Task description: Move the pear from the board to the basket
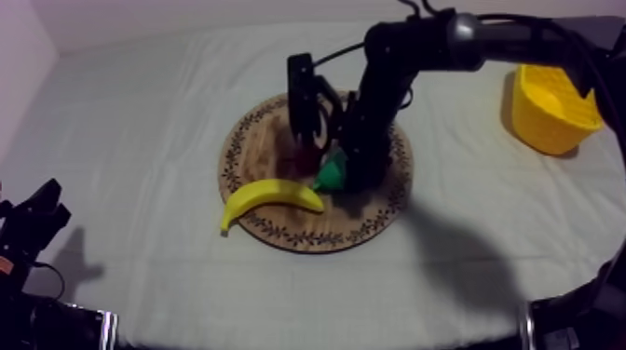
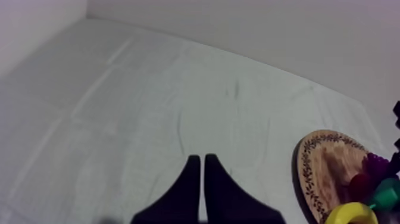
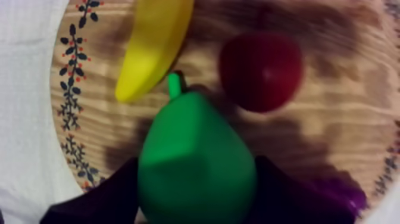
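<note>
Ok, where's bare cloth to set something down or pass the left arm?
Free: the cloth between the wooden board and my left gripper, and the strip in front of the board. Cloth between board and yellow basket is bare too, under my right arm. Crowded: the board, with banana, pear, small red fruit and right gripper.

Your right arm (image 1: 438,42) comes in from the upper right and bends steeply down, with the right gripper (image 1: 345,175) pointing downward and its fingers (image 3: 116,193) clamped either side of the pear (image 3: 196,161). Your left arm (image 1: 28,233) sits low at its side, left gripper (image 2: 201,179) pinched into a narrow wedge, holding nothing.
</note>
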Controlling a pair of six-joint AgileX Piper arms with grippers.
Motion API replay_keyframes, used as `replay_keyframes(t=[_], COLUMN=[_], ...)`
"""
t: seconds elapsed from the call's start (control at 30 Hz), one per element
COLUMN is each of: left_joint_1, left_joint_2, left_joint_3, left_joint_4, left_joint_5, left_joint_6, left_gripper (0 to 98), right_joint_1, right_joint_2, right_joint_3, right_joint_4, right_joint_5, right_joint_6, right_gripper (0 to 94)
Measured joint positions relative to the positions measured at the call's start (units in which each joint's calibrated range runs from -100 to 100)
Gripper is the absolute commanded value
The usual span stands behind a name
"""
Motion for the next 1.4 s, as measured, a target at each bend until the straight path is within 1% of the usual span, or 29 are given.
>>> replay_keyframes(t=[0.17,0.33,0.6,0.9,1.0,1.17,1.27,1.33,1.4], left_joint_1=[0.0,0.0,0.0,0.0,0.0,0.0,0.0,0.0,0.0], left_joint_2=[0.0,0.0,0.0,0.0,0.0,0.0,0.0,0.0,0.0], left_joint_3=[0.0,0.0,0.0,0.0,0.0,0.0,0.0,0.0,0.0], left_joint_4=[0.00,0.00,0.00,0.00,0.00,0.00,0.00,0.00,0.00], left_joint_5=[0.0,0.0,0.0,0.0,0.0,0.0,0.0,0.0,0.0], left_joint_6=[0.0,0.0,0.0,0.0,0.0,0.0,0.0,0.0,0.0], left_gripper=[0.1,0.1,0.1,0.1,0.1,0.1,0.1,0.1,0.1], right_joint_1=[2.1,5.3,13.3,24.8,28.5,34.3,36.8,38.1,39.2], right_joint_2=[-3.6,-7.7,-12.4,-11.3,-10.7,-10.1,-10.0,-10.1,-10.5], right_joint_3=[-5.0,-11.6,-20.5,-29.2,-30.0,-26.3,-23.4,-21.5,-19.2], right_joint_4=[-0.9,-1.7,-2.1,-2.0,-1.1,0.9,1.4,1.9,2.5], right_joint_5=[6.5,12.5,16.5,16.0,14.4,11.3,9.5,8.6,7.6], right_joint_6=[0.0,-0.6,-1.9,-5.9,-7.0,-7.5,-7.6,-7.6,-7.8], right_gripper=[46.6,46.9,47.4,47.6,47.5,47.5,48.1,49.1,52.1])
